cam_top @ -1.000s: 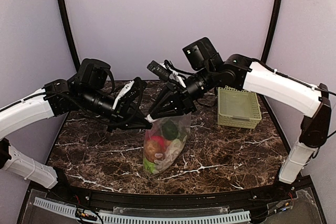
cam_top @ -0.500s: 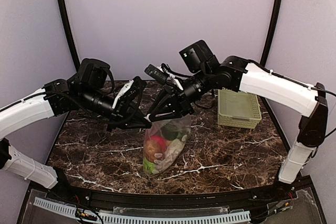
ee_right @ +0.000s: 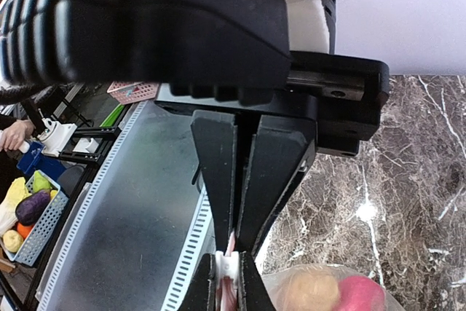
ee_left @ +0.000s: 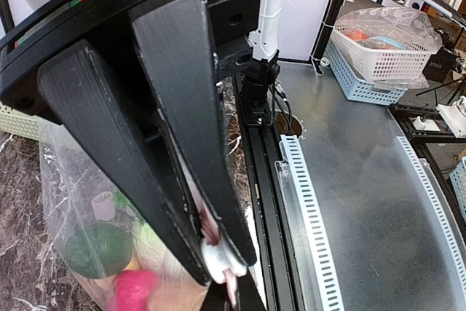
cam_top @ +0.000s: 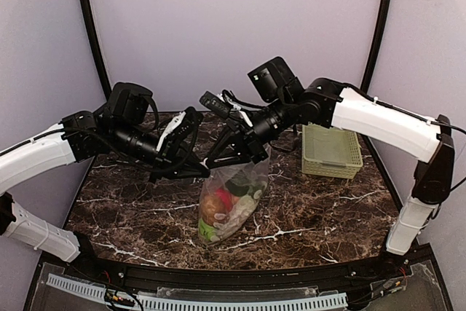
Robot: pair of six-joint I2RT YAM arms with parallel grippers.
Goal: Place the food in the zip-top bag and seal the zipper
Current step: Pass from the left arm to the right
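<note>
Two arms meet above the middle of the table (cam_top: 320, 213) in the top view, and the bag (cam_top: 231, 205) hangs between them by its top edge, its bottom seemingly resting on the marble. The food (cam_top: 217, 203) lies heaped low inside it. The left gripper (cam_top: 206, 172) pinches the left end of that edge; the right gripper (cam_top: 237, 159) is on it just to the right. A green basket (cam_top: 331, 152) stands well apart at the far right.

From the left wrist, the fingers are closed on the zipper (ee_left: 227, 282), a white and pink strip poking past their tips, with a green piece (ee_left: 95, 249) and a pink piece (ee_left: 135, 289) behind the plastic below.

From the right wrist, the fingers are likewise clamped on the strip, pink and yellowish food showing beneath.

Sealing looks under way. If the right gripper runs along the strip pinched too hard, it could drag the strip out of the left gripper and the bag would slump; pinched too loosely, stretches would stay unsealed.
</note>
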